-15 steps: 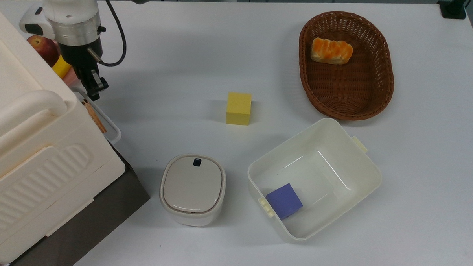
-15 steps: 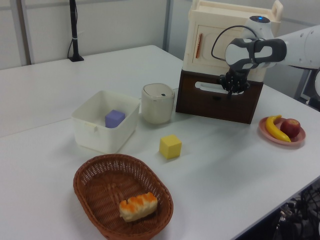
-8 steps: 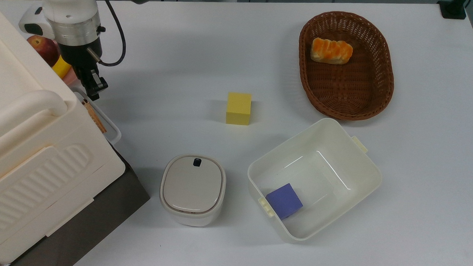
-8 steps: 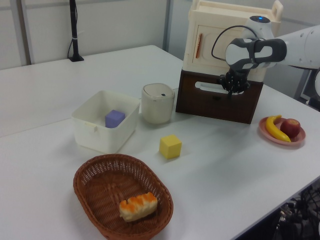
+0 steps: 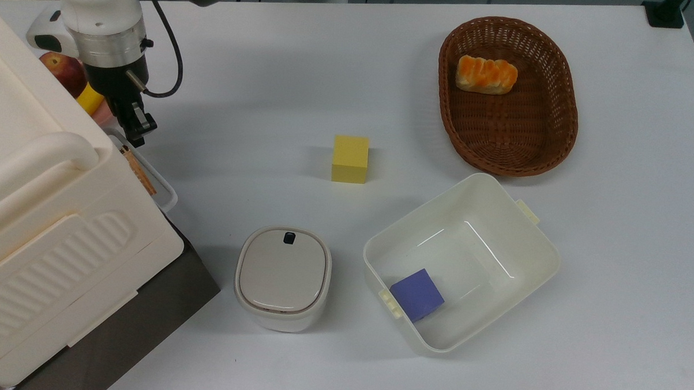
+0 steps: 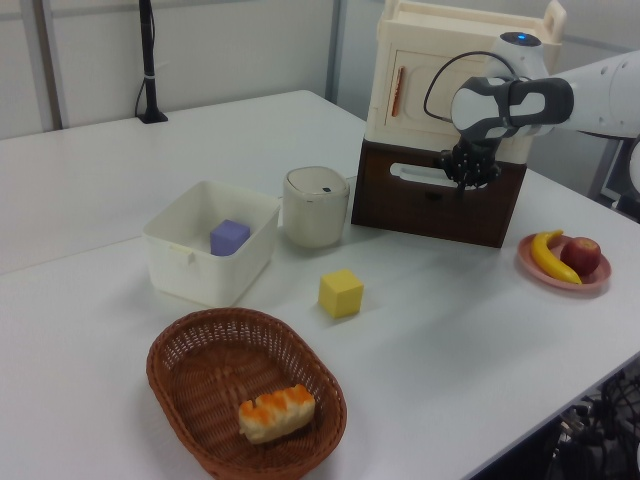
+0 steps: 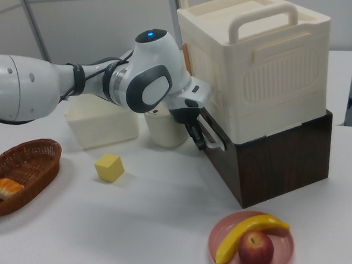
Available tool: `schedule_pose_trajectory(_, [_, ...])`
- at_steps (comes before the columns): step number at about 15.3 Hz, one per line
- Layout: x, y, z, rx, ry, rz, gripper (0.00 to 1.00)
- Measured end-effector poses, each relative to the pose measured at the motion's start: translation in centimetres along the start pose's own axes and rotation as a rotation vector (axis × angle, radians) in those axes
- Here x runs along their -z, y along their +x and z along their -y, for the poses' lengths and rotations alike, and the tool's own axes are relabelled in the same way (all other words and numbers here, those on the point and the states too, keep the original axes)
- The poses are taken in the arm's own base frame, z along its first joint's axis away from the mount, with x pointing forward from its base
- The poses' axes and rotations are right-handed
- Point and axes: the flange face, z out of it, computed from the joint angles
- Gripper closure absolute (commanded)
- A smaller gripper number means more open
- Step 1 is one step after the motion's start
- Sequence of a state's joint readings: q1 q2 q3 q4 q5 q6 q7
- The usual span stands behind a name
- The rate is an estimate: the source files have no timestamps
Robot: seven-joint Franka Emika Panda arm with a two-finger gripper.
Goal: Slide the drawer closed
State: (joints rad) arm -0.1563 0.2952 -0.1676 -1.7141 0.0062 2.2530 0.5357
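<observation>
My pincer [image 5: 134, 131] is right at one end of the white loop handle [image 5: 161, 187]. It is shut, but I cannot tell if it is really touching the handle. The handle sits on the dark brown front of the drawer [image 6: 420, 208]. The drawer is at the bottom of the big cream cabinet [image 5: 46, 225], which stands on the white bench [image 5: 270, 71]. In the left view the dark front looks flat against the dark bottom part, but I cannot tell if a small gap is there. In the right view my pincer [image 7: 197, 139] points down at the handle [image 7: 215, 143], on the right view's left side of the cabinet. Near the cabinet, at the bottom of the right view, is a pink plate [image 7: 218, 237] with a yellow banana [image 7: 248, 232] and a red apple [image 7: 256, 248] on it. On the other side, just beside the drawer front, stands a round cream pot [image 5: 282, 273] with its lid on. A bit further out on the bench sits a yellow block [image 5: 350, 158] all by itself. Next to the pot is an open white bin [image 5: 530, 230] with a purple block [image 5: 417, 294] in one corner. Furthest from me is a brown basket [image 5: 557, 127] with a piece of bread [image 5: 486, 74] inside.
</observation>
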Motion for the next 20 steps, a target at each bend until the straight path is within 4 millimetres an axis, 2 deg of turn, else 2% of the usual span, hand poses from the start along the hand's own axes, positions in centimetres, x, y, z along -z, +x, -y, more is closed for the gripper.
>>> schedule_pose_trajectory(4, [0.0, 0.0, 0.1, 0.016, -0.003, -0.001, 1.0])
schedule_pose_trajectory(6, [-0.1, -0.8, 1.2, 0.085, -0.001, 0.002, 1.0])
schedule_pose_trajectory(10, [1.1, -5.6, 8.0, 0.282, 0.042, 0.031, 1.0])
schedule_pose_trajectory(12, [3.3, -8.1, 10.8, 0.381, 0.063, 0.04, 1.0])
schedule_pose_trajectory(14, [6.7, -10.3, 12.4, 0.511, 0.072, 0.057, 1.0])
schedule_pose_trajectory(15, [8.5, -11.4, 12.9, 0.588, 0.074, 0.066, 0.75])
schedule_pose_trajectory(16, [10.5, -12.5, 13.1, 0.667, 0.076, 0.077, 0.23])
schedule_pose_trajectory(17, [12.5, -13.5, 13.1, 0.73, 0.077, 0.087, 0.0])
schedule_pose_trajectory(20, [17.0, -15.8, 12.6, 0.827, 0.077, 0.113, 0.0])
